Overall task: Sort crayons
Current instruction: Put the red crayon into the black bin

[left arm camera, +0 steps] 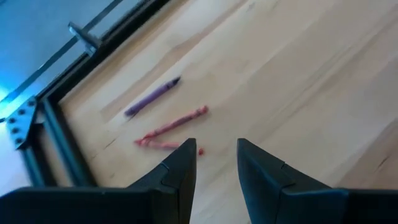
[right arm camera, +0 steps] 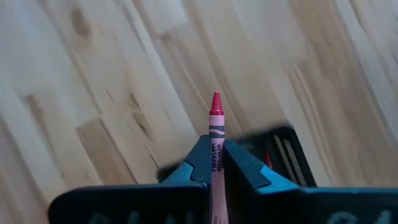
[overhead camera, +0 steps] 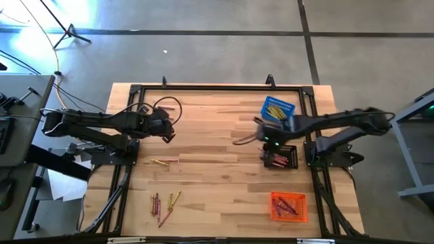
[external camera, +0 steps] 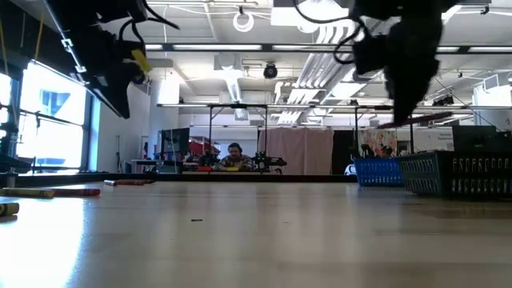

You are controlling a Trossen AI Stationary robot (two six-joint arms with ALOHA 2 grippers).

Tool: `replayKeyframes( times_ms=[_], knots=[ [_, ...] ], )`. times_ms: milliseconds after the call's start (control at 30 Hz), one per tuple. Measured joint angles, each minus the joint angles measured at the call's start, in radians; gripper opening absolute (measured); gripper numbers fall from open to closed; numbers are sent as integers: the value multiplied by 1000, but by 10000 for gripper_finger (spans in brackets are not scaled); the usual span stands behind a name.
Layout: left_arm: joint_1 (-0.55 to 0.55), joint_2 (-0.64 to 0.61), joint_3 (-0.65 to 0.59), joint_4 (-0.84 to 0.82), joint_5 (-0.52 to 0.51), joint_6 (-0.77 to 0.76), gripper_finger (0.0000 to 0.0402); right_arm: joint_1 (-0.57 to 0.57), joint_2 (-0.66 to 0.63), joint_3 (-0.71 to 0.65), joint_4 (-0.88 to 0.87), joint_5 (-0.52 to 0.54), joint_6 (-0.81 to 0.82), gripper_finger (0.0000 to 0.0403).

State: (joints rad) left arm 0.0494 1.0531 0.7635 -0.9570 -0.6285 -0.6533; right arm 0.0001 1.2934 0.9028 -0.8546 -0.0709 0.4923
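Observation:
My right gripper point(right arm camera: 216, 163) is shut on a red crayon point(right arm camera: 216, 134) above the table, near the black basket point(overhead camera: 280, 158); in the high view the gripper point(overhead camera: 261, 131) stands between the blue basket point(overhead camera: 279, 108) and the black one. My left gripper point(left arm camera: 214, 165) is open and empty above the table's left part point(overhead camera: 167, 131). Below it lie a purple crayon point(left arm camera: 152, 96) and two red crayons point(left arm camera: 176, 122) flat on the wood. More loose crayons lie at the left point(overhead camera: 163, 161) and near the front edge point(overhead camera: 165, 203). My right gripper pinches the red crayon's paper-wrapped shaft point(right arm camera: 216, 152) between its two fingers. The crayon lies crosswise to the fingers, and its pointed red tip point(right arm camera: 216, 102) sticks out to one side of the fingertips. It is lifted clear of the table.
The blue basket holds yellow crayons. The black basket holds red ones. An orange basket point(overhead camera: 289, 206) with crayons stands at the front right. A black frame point(overhead camera: 129, 102) runs around the table's working area. A person sits in the room beyond the table point(external camera: 234, 156).

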Motion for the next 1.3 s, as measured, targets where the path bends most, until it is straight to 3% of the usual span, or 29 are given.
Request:
replayKeyframes(
  times_ms=[167,400,800,1033,1300],
  knots=[
    [0,0,0,108,-13,31,101,71,-147,-126,6,84,154,12],
    [0,0,0,212,-12,80,101,99,-231,-239,7,80,273,18],
    [0,0,0,222,4,85,101,99,-233,-171,6,-12,159,102],
    [0,0,1,218,42,106,101,95,-233,-83,188,143,46,105],
    [0,0,2,42,62,26,101,32,-107,-82,426,176,-57,105]
  ],
)
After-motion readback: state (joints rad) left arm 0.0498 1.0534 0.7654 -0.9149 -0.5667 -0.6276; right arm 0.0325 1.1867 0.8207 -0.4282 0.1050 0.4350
